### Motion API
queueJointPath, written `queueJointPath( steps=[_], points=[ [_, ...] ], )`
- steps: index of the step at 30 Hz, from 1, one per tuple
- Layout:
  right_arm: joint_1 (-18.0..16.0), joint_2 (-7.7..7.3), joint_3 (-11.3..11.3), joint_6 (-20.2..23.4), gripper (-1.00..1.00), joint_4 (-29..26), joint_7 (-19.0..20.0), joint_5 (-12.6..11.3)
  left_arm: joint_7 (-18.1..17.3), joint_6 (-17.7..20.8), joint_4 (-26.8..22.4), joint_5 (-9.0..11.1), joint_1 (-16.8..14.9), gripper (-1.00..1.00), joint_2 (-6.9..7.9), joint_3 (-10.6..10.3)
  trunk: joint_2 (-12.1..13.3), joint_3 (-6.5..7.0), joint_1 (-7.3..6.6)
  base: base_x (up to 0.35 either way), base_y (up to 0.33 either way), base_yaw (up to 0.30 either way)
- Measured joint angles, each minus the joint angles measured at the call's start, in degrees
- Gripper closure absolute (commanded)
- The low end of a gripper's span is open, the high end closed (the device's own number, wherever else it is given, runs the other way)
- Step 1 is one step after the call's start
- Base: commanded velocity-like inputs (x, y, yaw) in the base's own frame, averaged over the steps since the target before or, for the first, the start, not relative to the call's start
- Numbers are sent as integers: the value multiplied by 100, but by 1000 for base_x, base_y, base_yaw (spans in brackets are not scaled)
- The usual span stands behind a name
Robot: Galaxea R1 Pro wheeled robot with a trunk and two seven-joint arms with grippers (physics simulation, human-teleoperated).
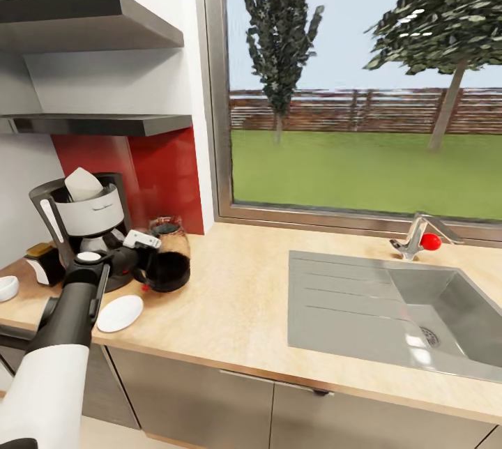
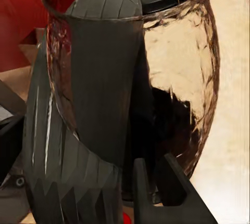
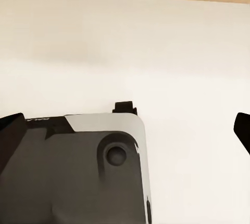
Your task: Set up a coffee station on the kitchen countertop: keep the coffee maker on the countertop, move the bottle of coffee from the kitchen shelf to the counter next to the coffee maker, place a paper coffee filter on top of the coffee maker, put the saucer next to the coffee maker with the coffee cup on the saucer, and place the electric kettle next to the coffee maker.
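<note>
Nearest the head camera, the robot's left arm [image 1: 59,337] rises from the near left corner, white below and black toward the wrist, reaching to the far left part of the bench [image 1: 244,295].

At the far left edge a white coffee cup [image 1: 7,287] sits on the bench, with a small dark bottle of coffee [image 1: 43,262] just beyond it. Next comes the coffee maker [image 1: 87,226], upright against the red backsplash [image 1: 160,177], with a white paper filter [image 1: 82,184] poking from its top. A white saucer [image 1: 119,313] lies flat near the bench's front edge, in front of the machine.

Right of the coffee maker stands the electric kettle [image 1: 166,257], and the left pincer [image 1: 143,240] is at its handle. In the left wrist view the kettle's dark handle [image 2: 99,78] and glass body [image 2: 182,73] sit right up against the dark fingers [image 2: 172,193]; whether they pinch the handle I cannot tell.

Two black kitchen shelves [image 1: 90,24] hang on the wall above. Farther right, a grey sink [image 1: 397,309] and tap [image 1: 417,234] lie under the window [image 1: 362,86].

The right pincer's dark fingertips [image 3: 11,130] stand spread wide over pale floor.
</note>
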Motion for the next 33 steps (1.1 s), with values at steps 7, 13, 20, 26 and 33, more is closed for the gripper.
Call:
queueJointPath(
  steps=[7,13,20,26,33],
  points=[
    [1,0,0,0,-100,-1,-5,-7,8,-23,161,118,-1,100,10,15,0,0,0,0,0,0],
    [0,0,0,0,-100,-2,-5,-7,8,-19,181,125,0,100,10,22,0,0,0,0,0,0],
    [1,0,0,0,-100,-2,-4,-7,312,-31,329,163,-1,100,18,33,-1,0,-1,75,63,0],
    [-2,0,0,0,-100,1,-5,-5,367,-27,459,179,0,100,11,28,0,0,0,35,31,0],
    [0,0,0,0,-100,-2,-4,-5,371,-28,515,182,-1,100,10,35,-1,0,-2,90,50,0]
  ],
)
